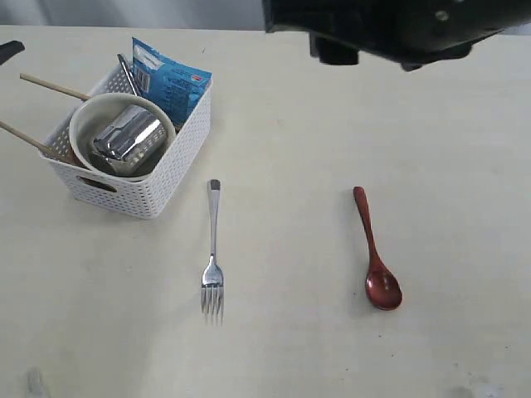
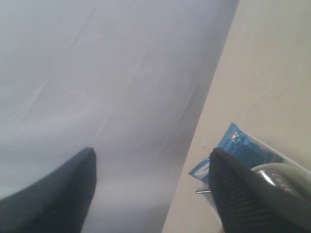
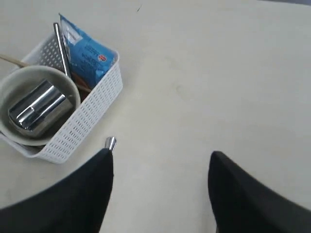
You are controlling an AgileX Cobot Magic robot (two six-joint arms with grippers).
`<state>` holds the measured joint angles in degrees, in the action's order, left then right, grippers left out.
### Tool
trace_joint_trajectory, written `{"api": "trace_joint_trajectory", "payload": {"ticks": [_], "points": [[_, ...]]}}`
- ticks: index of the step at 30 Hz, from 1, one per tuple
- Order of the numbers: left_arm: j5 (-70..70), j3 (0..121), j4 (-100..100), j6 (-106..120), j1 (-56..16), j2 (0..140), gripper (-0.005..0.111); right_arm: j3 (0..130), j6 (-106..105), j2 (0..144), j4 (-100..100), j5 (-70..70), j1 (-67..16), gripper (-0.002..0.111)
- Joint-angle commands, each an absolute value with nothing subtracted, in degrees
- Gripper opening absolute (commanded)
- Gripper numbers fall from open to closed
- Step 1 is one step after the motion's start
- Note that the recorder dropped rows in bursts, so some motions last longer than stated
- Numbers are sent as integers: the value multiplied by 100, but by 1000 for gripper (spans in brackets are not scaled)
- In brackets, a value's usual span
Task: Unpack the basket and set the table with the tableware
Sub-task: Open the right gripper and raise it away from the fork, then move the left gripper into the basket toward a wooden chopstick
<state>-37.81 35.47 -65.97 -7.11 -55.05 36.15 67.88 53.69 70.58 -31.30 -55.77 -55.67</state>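
Status: unpacking has begun but is mostly unfinished.

1. The table (image 1: 332,124) carries two pieces already set out. The rest of its surface holds no tableware.
2. The basket (image 1: 158,195) stands at the left of the table and is loaded.
3. The cream bowl (image 1: 80,124) sits inside the basket. To be unpacked.
4. The blue snack packet (image 1: 170,83) stands at the basket's far end. It is not tableware.
5. The steel cup (image 1: 126,139) lies on its side in the bowl. To be unpacked.
6. The wooden chopsticks (image 1: 50,85) project over the basket's left wall. To be unpacked.
7. The fork (image 1: 213,249) lies on the table just beside the basket. Done.
8. The dark red spoon (image 1: 373,249) lies well to the fork's right. Done.
9. A steel handle (image 1: 127,73), probably the knife, leans beside the packet. To be unpacked.

The left gripper (image 2: 151,162) is spread and empty near the basket. The right gripper (image 3: 161,165) is spread and empty above the table.
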Motion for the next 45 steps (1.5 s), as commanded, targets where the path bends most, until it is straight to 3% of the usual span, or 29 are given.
{"api": "trace_joint_trajectory", "payload": {"ticks": [1, 8, 13, 18, 26, 34, 40, 45], "points": [[-3794, 3544, -6426, -794, -5530, 3574, 63, 6783, 5287, 6475, -3511, -5901, -5551, 55], [-3888, 3544, -6540, -1630, -5530, 3616, 63, 5668, 5553, 5327, -5131, -4512, -5539, 37], [-4625, 3725, -6974, -2155, -5519, 4181, 63, 4917, 6092, 4880, -6138, -3614, -5185, 36], [-5201, 4434, -7070, -2529, -5442, 5535, 63, 4821, 6022, 5118, -6230, -2917, -4302, 36], [-4387, 5994, -5992, -2927, -3876, 7284, 63, 4821, 6022, 6362, -6004, -441, -2307, 40], [-4982, 7184, -2374, -166, -2016, 8605, 63, 4821, 6045, 7817, -6106, 1562, -945, 43], [-5135, 7548, -2163, 130, -1654, 9278, 63, 5052, 6076, 8463, -6475, 2556, -368, 43], [-5851, 8075, -2366, 539, -1654, 9724, 63, 5240, 6074, 8588, -6553, 2536, -342, 43]]}}
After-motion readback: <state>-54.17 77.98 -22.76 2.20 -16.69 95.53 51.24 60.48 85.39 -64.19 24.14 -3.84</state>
